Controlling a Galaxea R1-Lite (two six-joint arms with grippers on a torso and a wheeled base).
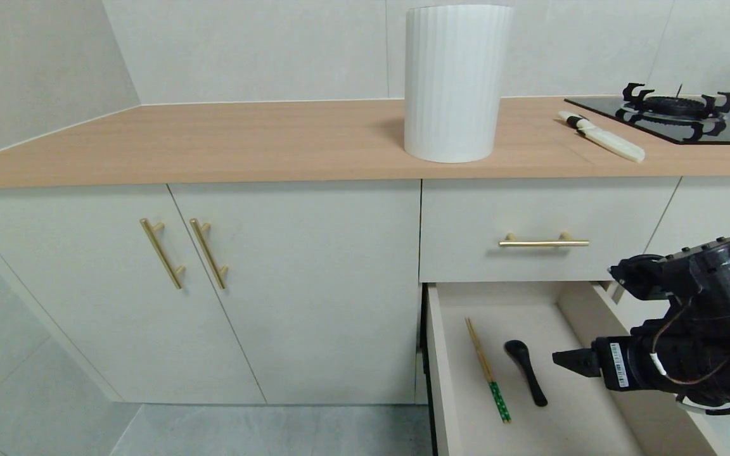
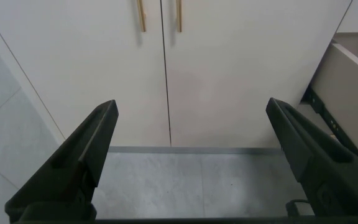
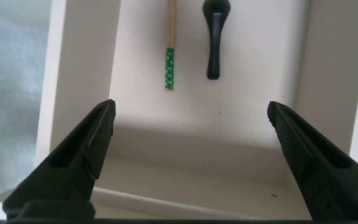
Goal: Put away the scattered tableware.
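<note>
with the chopsticks [image 1: 487, 370] and spoon [image 1: 525, 370] lying in the open drawer [image 1: 442, 354], and my right gripper [image 1: 569, 361] above it and left gripper [image 2: 191, 106] both spread empty, i reckon the knife [image 1: 602, 136] up on the counter [image 1: 244, 142] comes next.

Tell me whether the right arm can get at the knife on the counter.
Probably yes. The right hand hangs open, low over the open drawer; the knife lies uncovered on the countertop above, apart from the white canister. The arm must first rise past its edge.
</note>
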